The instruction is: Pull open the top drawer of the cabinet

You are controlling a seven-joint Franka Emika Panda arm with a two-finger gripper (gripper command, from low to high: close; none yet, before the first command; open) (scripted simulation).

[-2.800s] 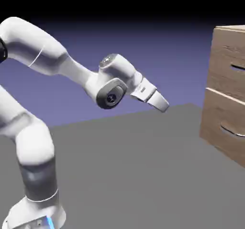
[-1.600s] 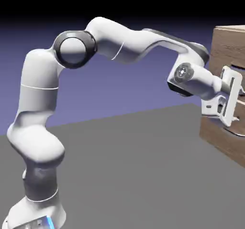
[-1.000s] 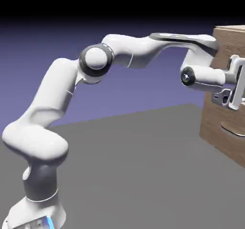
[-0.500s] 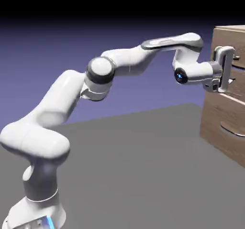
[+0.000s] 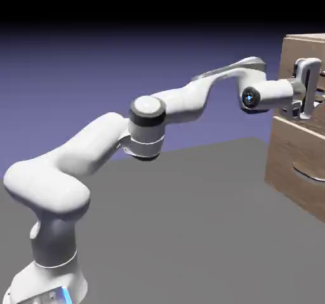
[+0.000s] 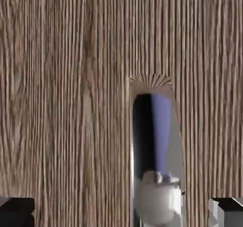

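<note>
We see the white two-finger gripper (image 5: 309, 92) held level against the upper light-brown wood-grain drawer front (image 5: 303, 90) of the tall boxy wood-grain cabinet (image 5: 298, 169), which the exterior view's right edge cuts off. The hand hides that drawer's handle there. In the hand view, wood fills the picture; a shiny metal handle (image 6: 155, 155) shows between the grey fingertips (image 6: 228, 211), which stand wide apart, holding nothing.

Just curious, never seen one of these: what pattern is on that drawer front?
Light-brown wood grain on the top drawer, clearest in the hand view.
</note>
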